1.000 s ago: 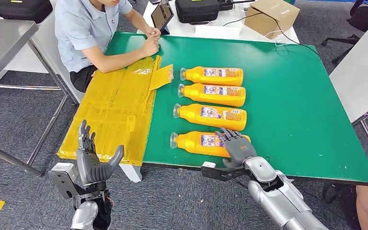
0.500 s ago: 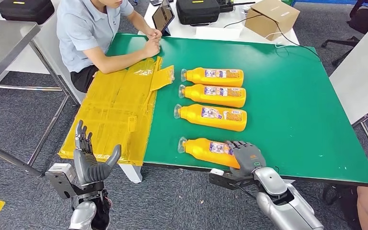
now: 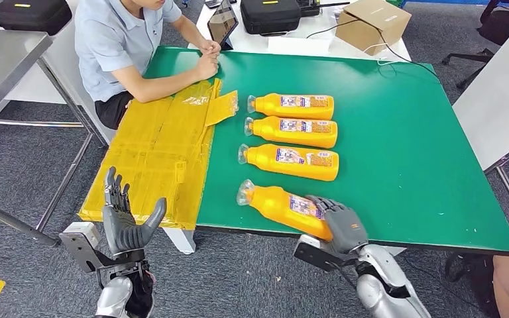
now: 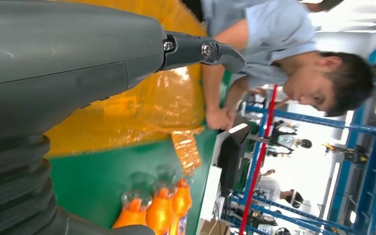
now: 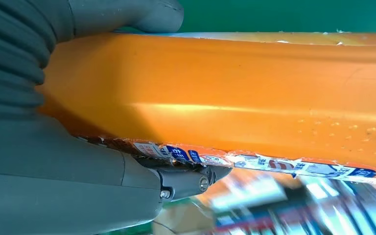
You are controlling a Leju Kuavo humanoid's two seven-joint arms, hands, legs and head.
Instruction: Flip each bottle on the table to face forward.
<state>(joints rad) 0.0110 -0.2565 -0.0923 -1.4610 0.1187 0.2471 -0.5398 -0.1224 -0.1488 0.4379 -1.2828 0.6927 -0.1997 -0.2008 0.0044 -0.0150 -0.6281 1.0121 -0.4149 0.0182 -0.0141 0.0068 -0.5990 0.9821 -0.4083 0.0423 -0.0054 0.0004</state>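
My right hand (image 3: 343, 225) is wrapped on the base end of the nearest bottle (image 3: 282, 207), thumb on one face and fingers (image 5: 186, 180) on the other in the right wrist view; the bottle is being lifted above the near edge of the green table (image 3: 404, 146), cap end angled away toward the far left, so it is skewed against the row; I judge this one mid-turn, not yet settled.

Left hand (image 3: 124, 224) hangs off the table's near left corner, fingers spread, holding nothing.

Beyond the held bottle, three more bottles (image 3: 287, 162) (image 3: 290, 132) (image 3: 291, 106) lie parallel on their sides, caps to the left, labels showing upward; whether those count as already facing forward I cannot tell for certain, but they look uniform and tidy.

Flattened yellow packaging (image 3: 159, 152) covers the table's left part; a person (image 3: 122, 46) sits at the far left corner, forearms on the table.
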